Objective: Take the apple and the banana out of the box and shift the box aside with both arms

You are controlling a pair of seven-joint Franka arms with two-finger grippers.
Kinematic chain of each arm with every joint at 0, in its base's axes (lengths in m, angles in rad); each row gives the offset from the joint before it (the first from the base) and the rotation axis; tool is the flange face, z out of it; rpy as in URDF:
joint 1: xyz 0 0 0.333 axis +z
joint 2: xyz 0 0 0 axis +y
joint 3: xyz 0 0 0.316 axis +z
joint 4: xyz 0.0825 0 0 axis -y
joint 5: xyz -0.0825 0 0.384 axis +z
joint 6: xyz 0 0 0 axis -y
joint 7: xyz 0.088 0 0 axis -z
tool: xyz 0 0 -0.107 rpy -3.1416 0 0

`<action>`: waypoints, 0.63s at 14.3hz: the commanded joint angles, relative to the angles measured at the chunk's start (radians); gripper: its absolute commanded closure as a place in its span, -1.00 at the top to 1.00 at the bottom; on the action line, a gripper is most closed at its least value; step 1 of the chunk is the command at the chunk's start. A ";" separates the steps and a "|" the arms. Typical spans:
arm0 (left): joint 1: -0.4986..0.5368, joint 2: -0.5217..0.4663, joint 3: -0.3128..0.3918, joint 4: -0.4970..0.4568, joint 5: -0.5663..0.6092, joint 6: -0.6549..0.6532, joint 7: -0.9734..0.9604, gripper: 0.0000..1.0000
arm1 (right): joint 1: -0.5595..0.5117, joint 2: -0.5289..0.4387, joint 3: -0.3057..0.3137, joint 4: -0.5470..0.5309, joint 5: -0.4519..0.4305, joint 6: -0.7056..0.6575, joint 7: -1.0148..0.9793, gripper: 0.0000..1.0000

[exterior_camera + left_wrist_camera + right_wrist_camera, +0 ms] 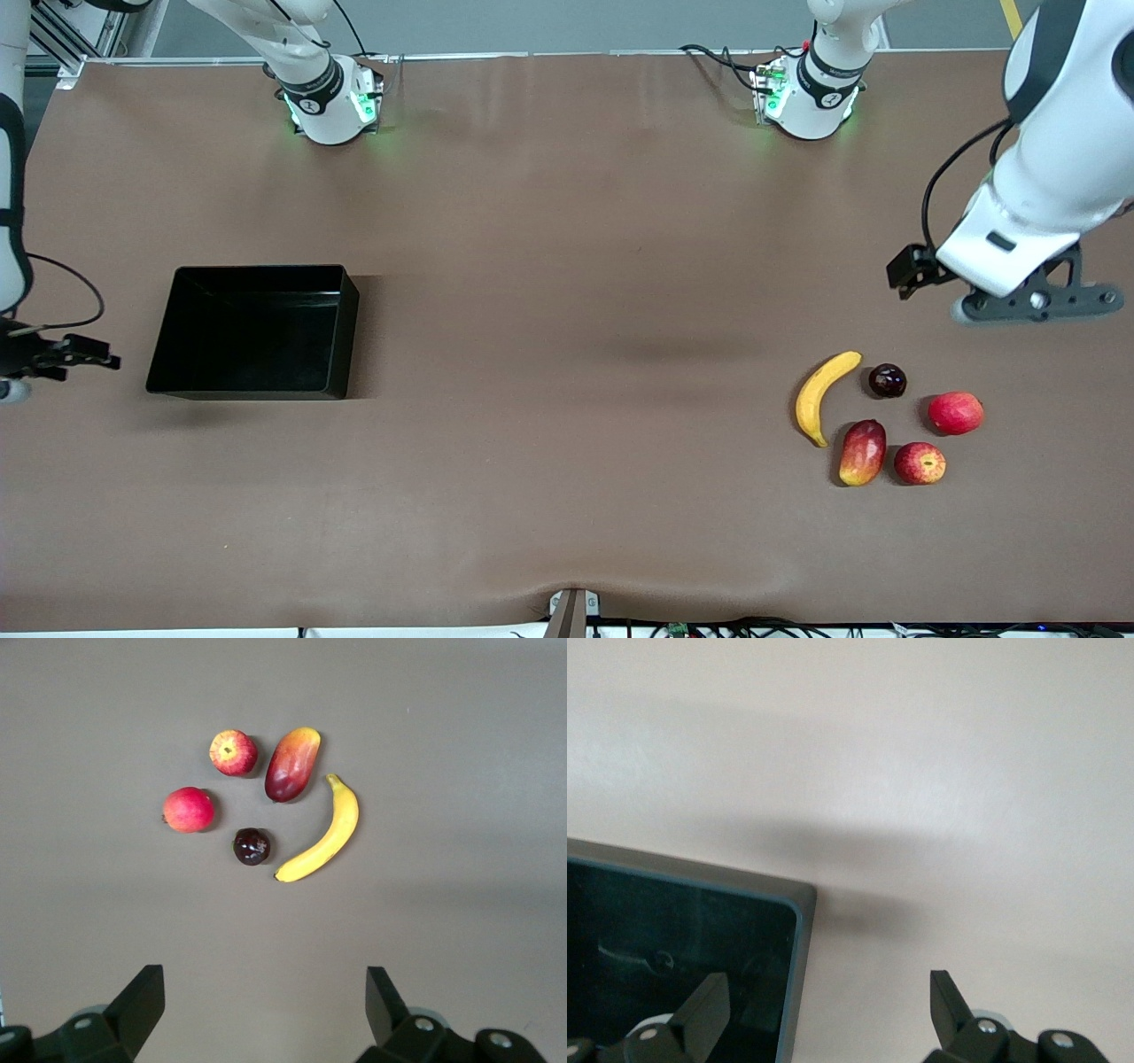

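The black box (330,282) stands empty toward the right arm's end of the table. My right gripper (828,983) hangs open and empty over the box's end wall (799,930), at the edge of the front view (13,377). The yellow banana (819,394) and the blotched red apple (920,462) lie toward the left arm's end. My left gripper (1036,303) is open and empty in the air over bare table beside the fruits. The left wrist view shows the banana (328,831) and apple (233,752) well clear of the left gripper (264,979).
Around the two fruits lie a red-yellow mango (863,452), a plain red round fruit (956,413) and a small dark round fruit (887,380). Brown table (567,354) stretches between the box and the fruits. Both arm bases stand along the table's edge farthest from the front camera.
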 commanded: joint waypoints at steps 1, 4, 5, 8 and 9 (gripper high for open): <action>0.011 -0.052 0.000 -0.013 -0.049 -0.028 -0.007 1.00 | -0.016 -0.033 0.008 0.026 0.008 -0.047 -0.016 1.00; 0.011 -0.062 -0.002 -0.013 -0.053 -0.037 0.001 1.00 | -0.048 -0.070 0.008 0.036 0.010 -0.167 -0.068 1.00; 0.011 -0.062 -0.002 -0.013 -0.055 -0.039 0.001 1.00 | -0.061 -0.069 0.011 0.031 0.031 -0.172 -0.077 1.00; -0.022 -0.084 0.042 -0.012 -0.104 -0.037 0.005 1.00 | -0.094 -0.067 0.010 0.049 0.142 -0.238 -0.263 1.00; -0.085 -0.094 0.099 -0.018 -0.104 -0.037 0.005 1.00 | -0.101 -0.067 0.011 0.077 0.151 -0.241 -0.346 1.00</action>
